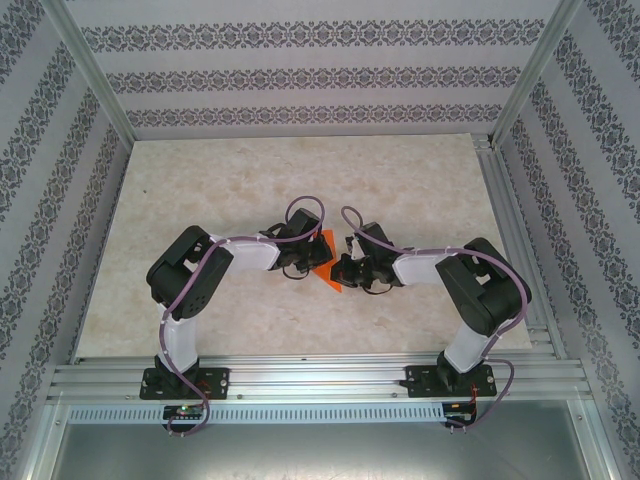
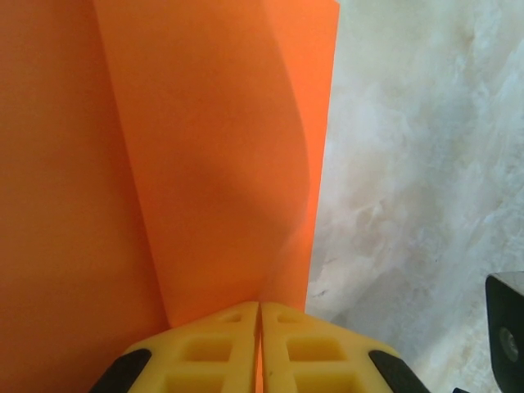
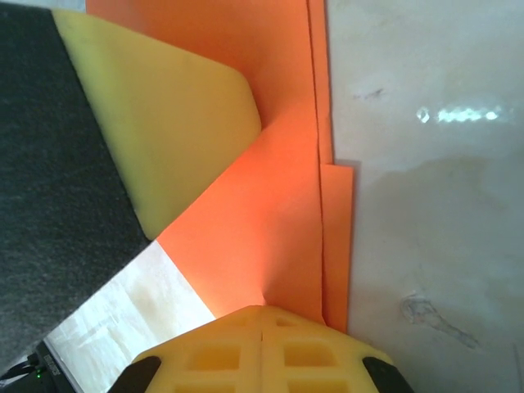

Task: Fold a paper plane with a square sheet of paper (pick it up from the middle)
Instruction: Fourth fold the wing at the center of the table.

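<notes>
Now, from above: both arms bent inward over the table (image 1: 420,180), left gripper (image 1: 298,254) and right gripper (image 1: 352,270) nose to nose, orange sheet (image 1: 325,264) between them near the table's middle; resting or lifted, cannot tell.
Left wrist: left gripper (image 2: 259,313) slightly open, yellow pads (image 2: 205,352) close together around a sliver of the orange sheet (image 2: 213,164); curled flap rising ahead, marbled table (image 2: 417,164) to the right.
Right wrist: right gripper (image 3: 262,315) clamped tight on the orange sheet (image 3: 278,221); stacked folded layers (image 3: 337,246) along its right edge; left gripper's pad (image 3: 164,123) against the paper at upper left.
Step in hand: likely mid-fold, well short of the finished shape; flap held by the right gripper at most, crease not yet flattened.
Next move: probably calls for lining up edges, laying the flap down, then using one pincer to press the crease without tearing thin paper.
</notes>
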